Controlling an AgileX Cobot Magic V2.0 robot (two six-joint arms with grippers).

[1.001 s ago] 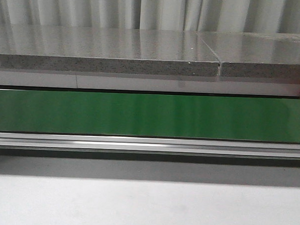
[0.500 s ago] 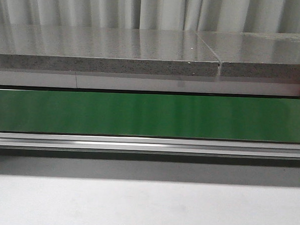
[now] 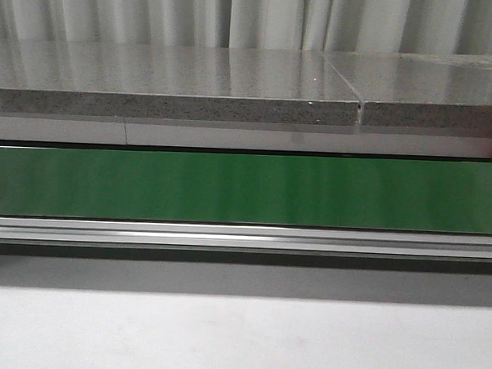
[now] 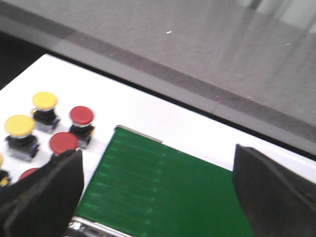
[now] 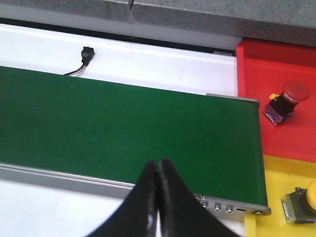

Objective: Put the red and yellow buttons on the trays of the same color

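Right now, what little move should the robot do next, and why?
Probably lower the open left hand toward the nearest red button. It holds nothing, and unsorted red and yellow buttons sit beside the green belt. The right hand is shut and empty over the belt's other end, near the trays.
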